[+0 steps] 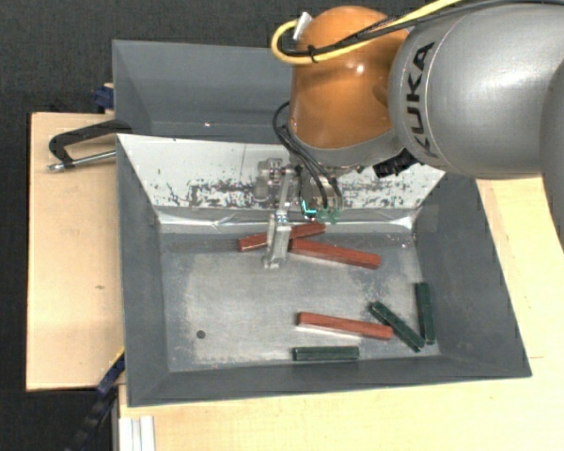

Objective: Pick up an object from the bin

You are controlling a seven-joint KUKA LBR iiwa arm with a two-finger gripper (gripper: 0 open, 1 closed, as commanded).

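From the camera view I see the arm [489, 73] coming in from the right, with its orange cover [343, 73] hanging over the back half of the bin [141, 280]. Below the cover the claw [276, 255] is down close to the bin floor, just in front of the back wall and a little left of the middle.

Its tip sits on a red stick [254, 244] that lies crosswise along the back of the bin. The grey metal of the claw crosses in front of that stick and hides part of it. I cannot tell from here whether the claw is apart, together or clamped on the stick.

A second red stick [343, 256] lies just to the right of the claw, slanting slightly toward the front as it runs right. Its left end comes up against the first stick right beside the claw.

The other pieces are well apart from the claw, toward the front right. A third red stick [348, 327] with a pale edge lies crosswise there. A dark green stick [326, 352] lies just in front of it, near the front wall. A slanted green stick [397, 327] lies at the right end of the third red stick, and another green stick [423, 310] lies lengthwise beside the right wall.
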